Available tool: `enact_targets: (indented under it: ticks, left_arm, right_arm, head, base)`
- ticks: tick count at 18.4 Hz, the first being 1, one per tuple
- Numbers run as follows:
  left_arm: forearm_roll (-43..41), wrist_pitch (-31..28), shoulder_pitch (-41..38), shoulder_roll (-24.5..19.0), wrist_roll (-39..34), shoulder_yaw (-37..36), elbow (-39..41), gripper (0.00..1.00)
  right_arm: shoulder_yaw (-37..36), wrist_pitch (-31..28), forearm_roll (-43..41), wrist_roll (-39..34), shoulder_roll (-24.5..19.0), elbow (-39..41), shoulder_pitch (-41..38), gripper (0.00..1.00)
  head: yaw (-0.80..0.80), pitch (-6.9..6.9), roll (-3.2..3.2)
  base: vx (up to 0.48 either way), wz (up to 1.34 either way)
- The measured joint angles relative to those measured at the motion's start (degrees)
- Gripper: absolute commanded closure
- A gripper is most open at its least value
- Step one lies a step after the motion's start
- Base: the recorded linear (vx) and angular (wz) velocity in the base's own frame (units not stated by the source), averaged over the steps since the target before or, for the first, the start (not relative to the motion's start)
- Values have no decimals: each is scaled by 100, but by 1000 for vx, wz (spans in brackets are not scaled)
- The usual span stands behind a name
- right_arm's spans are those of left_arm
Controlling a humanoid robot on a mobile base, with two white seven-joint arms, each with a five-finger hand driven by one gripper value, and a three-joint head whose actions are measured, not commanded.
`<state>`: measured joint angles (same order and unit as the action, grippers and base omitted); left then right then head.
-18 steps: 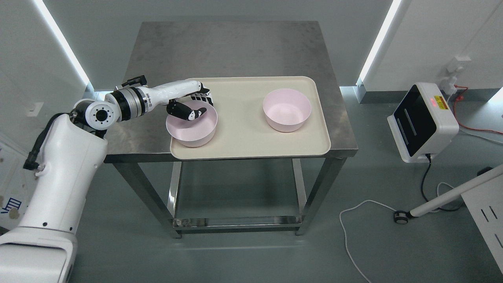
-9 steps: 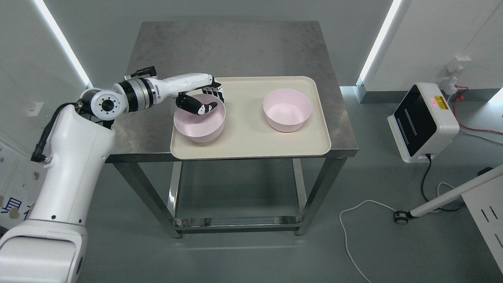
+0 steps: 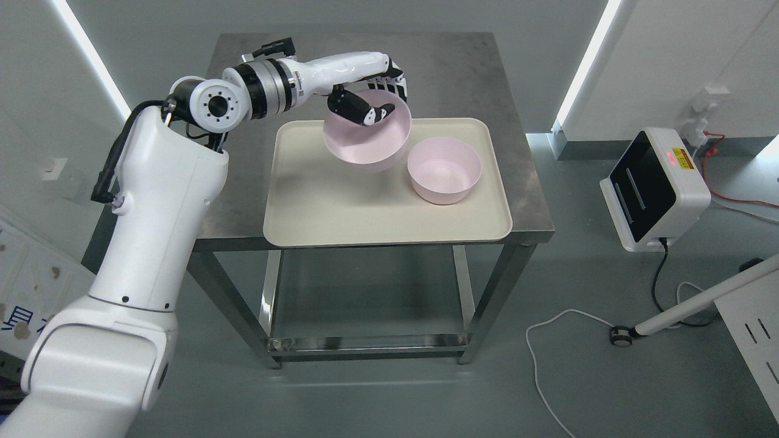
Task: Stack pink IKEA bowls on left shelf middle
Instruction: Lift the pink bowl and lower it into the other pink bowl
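Above the tray's (image 3: 292, 207) far edge, left hand (image 3: 371, 100) gripping lifted bowl (image 3: 365, 143), second bowl (image 3: 444, 170) just beside

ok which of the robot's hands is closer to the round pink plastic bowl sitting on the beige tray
Left. The left hand holds another pink bowl lifted just up-left of the round pink plastic bowl on the beige tray. The right hand is not in view.
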<state>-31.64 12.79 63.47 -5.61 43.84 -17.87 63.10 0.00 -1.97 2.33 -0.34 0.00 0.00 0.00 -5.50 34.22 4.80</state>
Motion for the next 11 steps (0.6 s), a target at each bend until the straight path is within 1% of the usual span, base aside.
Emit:
enact_targets:
  ticks: [3, 5, 7, 11]
  left_arm:
    - [240, -349, 153, 135, -828, -572, -5, 98]
    - [422, -515, 219, 209, -1221, -985, -14, 98]
    - [527, -559, 265, 274, -1398, -1390, -48, 98]
    - [603, -605, 318, 360, -1520, -1978, -193, 98]
  right_arm:
    - [0, 1, -99, 0, 0, 0, 0, 0]
    - [0, 1, -144, 0, 0, 0, 0, 0]
    - [0, 1, -172, 0, 0, 0, 0, 0]
    - [0, 13, -203, 0, 0, 0, 0, 0]
  head:
    - [0, 0, 0]
    - [0, 0, 0]
    - [0, 0, 0]
    - [0, 0, 0]
  base:
    - [0, 0]
    - [0, 0]
    - [0, 0]
    - [0, 0]
